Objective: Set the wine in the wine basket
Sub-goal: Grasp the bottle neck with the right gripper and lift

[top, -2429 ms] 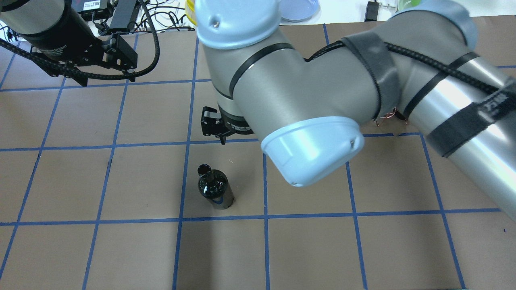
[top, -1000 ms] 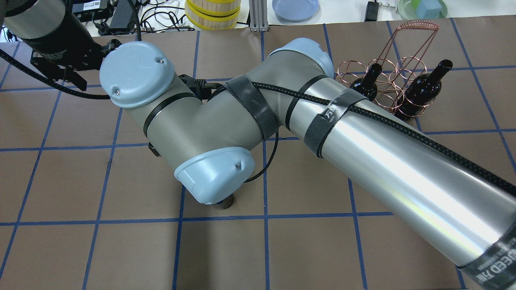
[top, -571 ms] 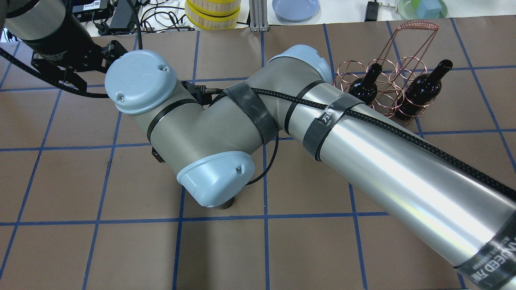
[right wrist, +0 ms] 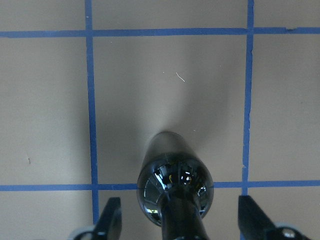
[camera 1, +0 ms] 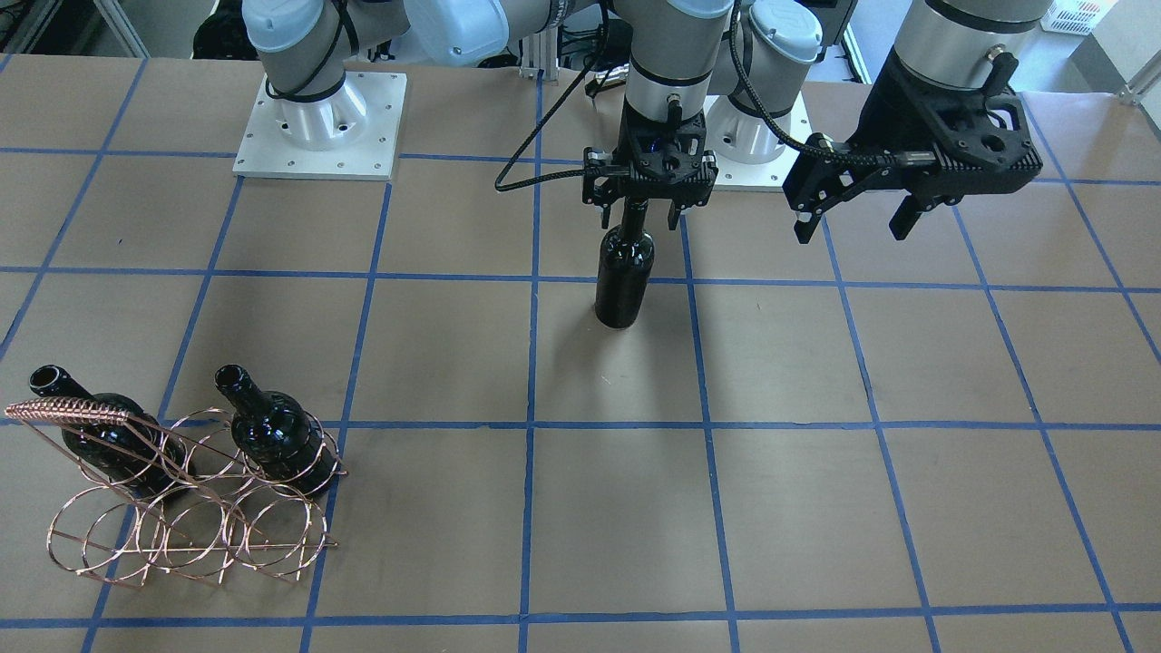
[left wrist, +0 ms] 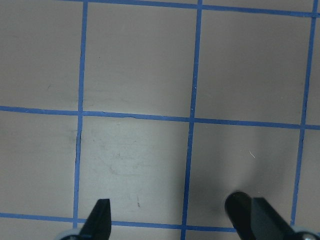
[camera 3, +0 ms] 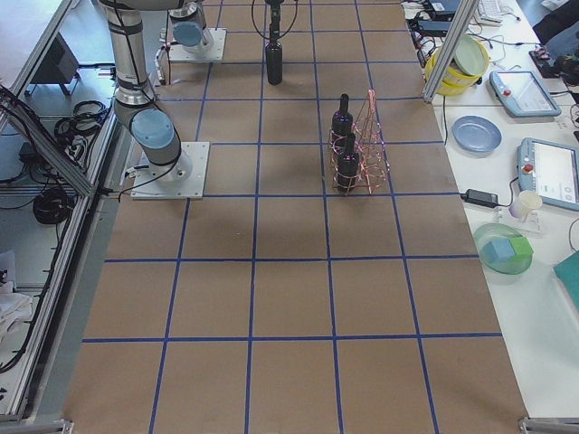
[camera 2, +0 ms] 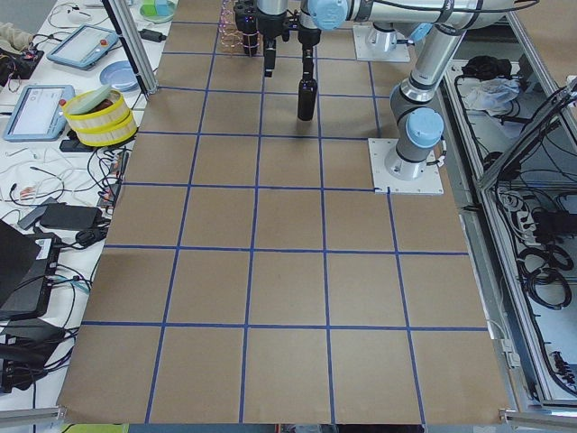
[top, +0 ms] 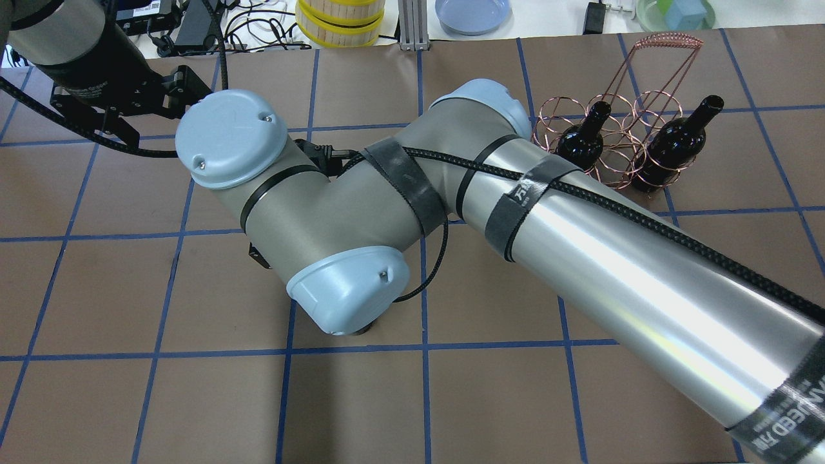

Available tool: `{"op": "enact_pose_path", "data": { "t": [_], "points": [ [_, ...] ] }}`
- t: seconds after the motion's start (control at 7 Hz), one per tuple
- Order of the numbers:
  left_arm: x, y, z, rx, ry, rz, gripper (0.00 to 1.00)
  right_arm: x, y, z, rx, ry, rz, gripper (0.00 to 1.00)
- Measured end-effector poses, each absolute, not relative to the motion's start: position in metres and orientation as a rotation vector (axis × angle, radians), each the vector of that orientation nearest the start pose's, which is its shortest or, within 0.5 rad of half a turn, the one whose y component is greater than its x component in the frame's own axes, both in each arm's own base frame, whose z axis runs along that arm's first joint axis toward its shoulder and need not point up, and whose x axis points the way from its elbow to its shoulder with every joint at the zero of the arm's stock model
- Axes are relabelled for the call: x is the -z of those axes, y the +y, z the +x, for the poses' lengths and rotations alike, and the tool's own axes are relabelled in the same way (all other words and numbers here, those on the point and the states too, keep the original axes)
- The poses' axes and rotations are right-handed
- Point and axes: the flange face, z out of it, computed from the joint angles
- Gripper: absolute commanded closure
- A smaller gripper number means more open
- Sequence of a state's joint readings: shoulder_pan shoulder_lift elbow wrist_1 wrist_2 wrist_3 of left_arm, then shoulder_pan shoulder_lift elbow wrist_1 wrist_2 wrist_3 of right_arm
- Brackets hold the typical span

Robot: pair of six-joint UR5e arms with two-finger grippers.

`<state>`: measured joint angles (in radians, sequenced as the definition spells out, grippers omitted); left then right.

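Observation:
The wine (camera 1: 624, 272), a glossy black bottle, stands upright on the brown table near the middle. My right gripper (camera 1: 637, 222) hangs over it, open, one finger on each side of the neck; in the right wrist view its fingers (right wrist: 111, 220) stand well clear of the glass (right wrist: 175, 185). In the overhead view the right arm hides nearly all of this bottle. The wine basket (camera 1: 181, 517) (top: 644, 96), of copper wire, holds two black bottles (top: 583, 138) (top: 677, 145). My left gripper (camera 1: 853, 234) (left wrist: 175, 222) hovers open over bare table.
The robot's base plates (camera 1: 317, 127) sit at the table's near edge. Beyond the far edge are a yellow-rimmed wooden container (top: 338, 22), a blue plate (top: 470, 13), a green dish (top: 677, 13) and cables. Blue tape lines grid the table.
The right arm swung down and over the standing bottle, which now lies hidden in the overhead view, and uncovered the basket. Over the last half second its wrist drifted slightly right. The left arm barely moved.

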<state>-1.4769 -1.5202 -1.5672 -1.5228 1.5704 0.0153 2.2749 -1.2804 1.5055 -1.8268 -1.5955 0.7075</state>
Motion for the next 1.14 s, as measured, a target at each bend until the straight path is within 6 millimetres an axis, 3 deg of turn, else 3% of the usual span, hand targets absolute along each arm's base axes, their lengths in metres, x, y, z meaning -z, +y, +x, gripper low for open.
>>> {"op": "enact_pose_path", "data": {
  "t": [0.29, 0.43, 0.71, 1.14],
  "points": [
    [-0.519, -0.490, -0.087, 0.160, 3.131, -0.124, 0.00, -0.385, -0.375, 0.493, 0.034, 3.138, 0.005, 0.22],
    [-0.519, -0.490, -0.086, 0.160, 3.129, -0.128, 0.00, -0.384, -0.374, 0.492, 0.016, 3.143, 0.003, 0.35],
    [-0.520, -0.490, -0.075, 0.148, 3.121, -0.159, 0.00, -0.383, -0.373, 0.492, 0.004, 3.147, -0.002, 0.74],
    [-0.520, -0.489, -0.057, 0.120, 3.104, -0.214, 0.00, -0.384, -0.372, 0.492, -0.007, 3.138, -0.004, 0.90]
  ]
}}
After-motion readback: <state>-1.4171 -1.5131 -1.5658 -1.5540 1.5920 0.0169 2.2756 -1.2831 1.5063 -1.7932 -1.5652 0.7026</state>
